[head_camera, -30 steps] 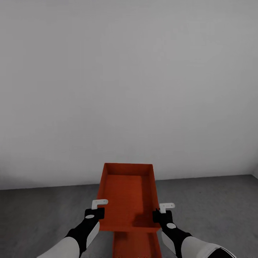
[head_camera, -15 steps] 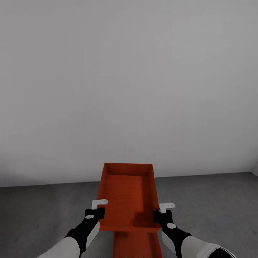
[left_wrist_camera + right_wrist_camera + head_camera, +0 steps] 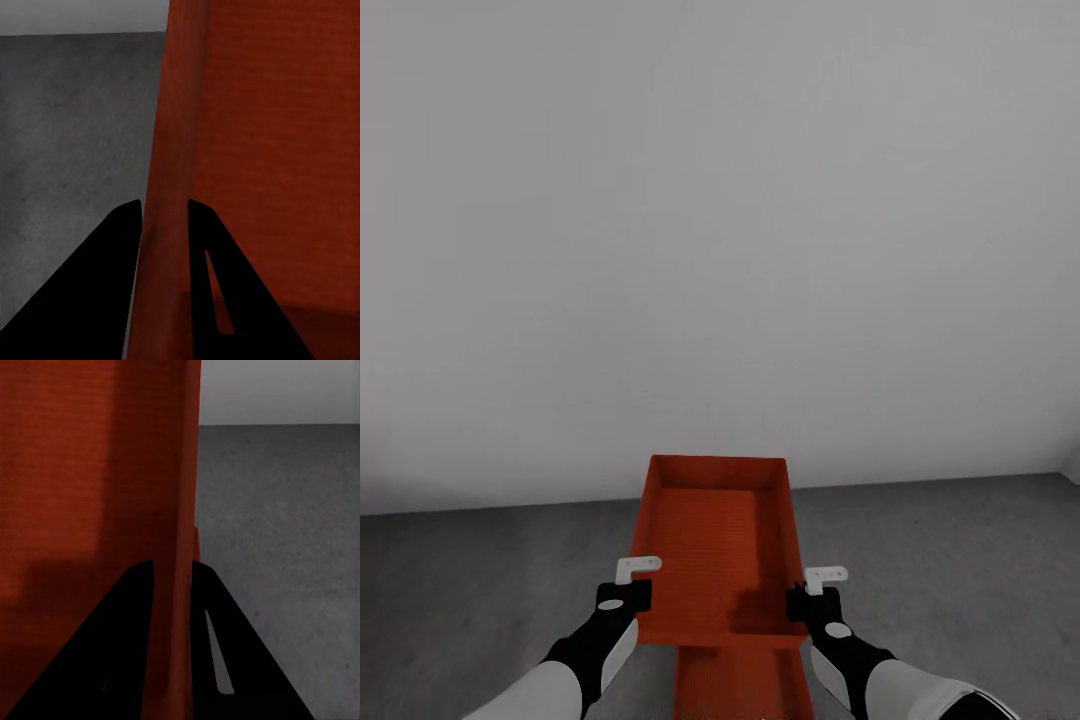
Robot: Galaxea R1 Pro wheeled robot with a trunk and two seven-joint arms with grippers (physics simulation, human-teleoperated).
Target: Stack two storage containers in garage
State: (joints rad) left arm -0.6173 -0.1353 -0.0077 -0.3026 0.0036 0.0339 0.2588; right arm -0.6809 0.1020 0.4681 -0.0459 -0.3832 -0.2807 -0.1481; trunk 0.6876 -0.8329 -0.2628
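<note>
In the head view the upper storage container is held above the dark grey concrete floor, with the left gripper at about 8 o'clock of it and the right gripper at about 4 o'clock. Each wrist view shows that gripper's jaws closed tight on a long side wall of this bin, one finger outside and one inside. The second storage container sits lower, at 6 o'clock of the held one, before a plain white-grey wall.

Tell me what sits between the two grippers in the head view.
The upper storage container spans the gap: the left gripper clamps its left wall, the right gripper its right wall. A second container shows below it.
</note>
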